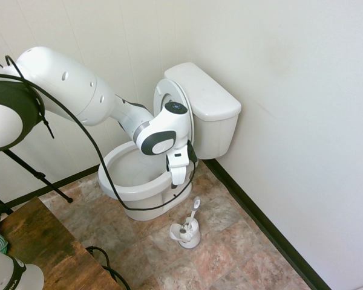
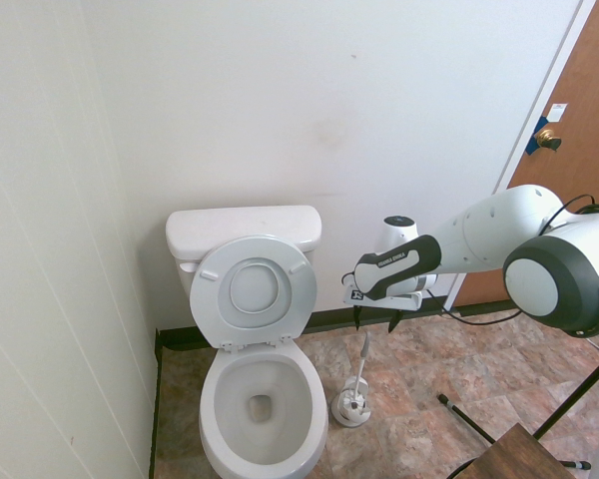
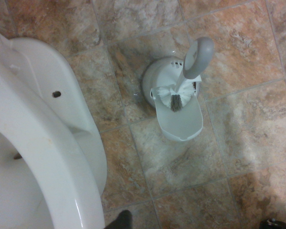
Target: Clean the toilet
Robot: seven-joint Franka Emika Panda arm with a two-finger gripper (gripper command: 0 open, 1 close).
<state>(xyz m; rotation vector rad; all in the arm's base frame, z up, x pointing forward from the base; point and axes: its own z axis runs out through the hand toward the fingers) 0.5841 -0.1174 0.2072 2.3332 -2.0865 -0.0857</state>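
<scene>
The white toilet point(image 1: 133, 181) stands against the wall with its seat and lid raised against the tank point(image 1: 206, 99); its bowl point(image 2: 265, 399) is uncovered. Part of the bowl rim point(image 3: 47, 143) shows in the wrist view. On the tiles beside the bowl, a white toilet brush with a grey handle point(image 2: 362, 357) stands in its small holder point(image 2: 351, 407). My gripper point(image 2: 374, 319) hangs open higher up and to one side of that handle, holding nothing. The wrist view looks straight down on the brush point(image 3: 195, 59) and holder point(image 3: 178, 109). My gripper point(image 1: 178, 178) sits in front of the bowl's side.
A brown wooden table corner point(image 1: 42, 248) stands near the arm's base. A wooden door point(image 2: 569, 130) is at the far right. White walls with a black baseboard point(image 1: 260, 220) close in the toilet's corner. Bare stone-pattern tiles point(image 3: 219, 157) lie around the holder.
</scene>
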